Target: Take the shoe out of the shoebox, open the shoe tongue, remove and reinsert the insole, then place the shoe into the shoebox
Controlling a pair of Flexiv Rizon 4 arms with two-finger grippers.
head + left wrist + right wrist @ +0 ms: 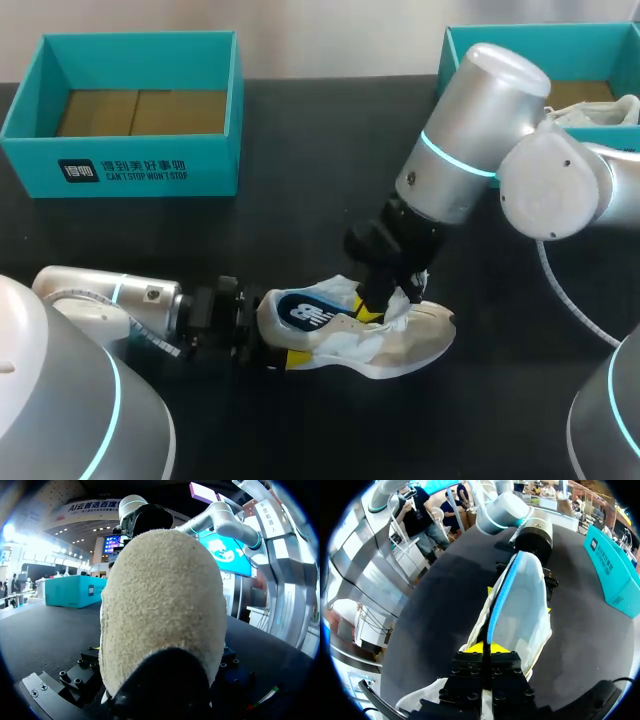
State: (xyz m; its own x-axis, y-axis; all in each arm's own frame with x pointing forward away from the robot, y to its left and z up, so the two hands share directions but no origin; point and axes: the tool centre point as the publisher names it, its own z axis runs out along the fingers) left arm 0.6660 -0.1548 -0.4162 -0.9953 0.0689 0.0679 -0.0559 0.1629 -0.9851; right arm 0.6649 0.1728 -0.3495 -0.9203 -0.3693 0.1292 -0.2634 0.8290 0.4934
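Observation:
A white and beige shoe [410, 345] stands upright on the black table, toe to the right. My left gripper [272, 338] comes in low from the left, jaws wide around the heel. That fuzzy beige heel [165, 605] fills the left wrist view and hides the fingertips. Out of the shoe's opening stands the insole [310, 312], dark blue with a bright blue edge. My right gripper [378, 305] comes down from above and is shut on the insole's edge [517, 600], its yellow tips [485, 651] pressed together.
An open teal shoebox [140, 165] stands at the back left, showing its brown cardboard floor. A second teal box [460, 50] at the back right holds another pale shoe [600, 112]. A grey cable [570, 300] hangs by my right arm.

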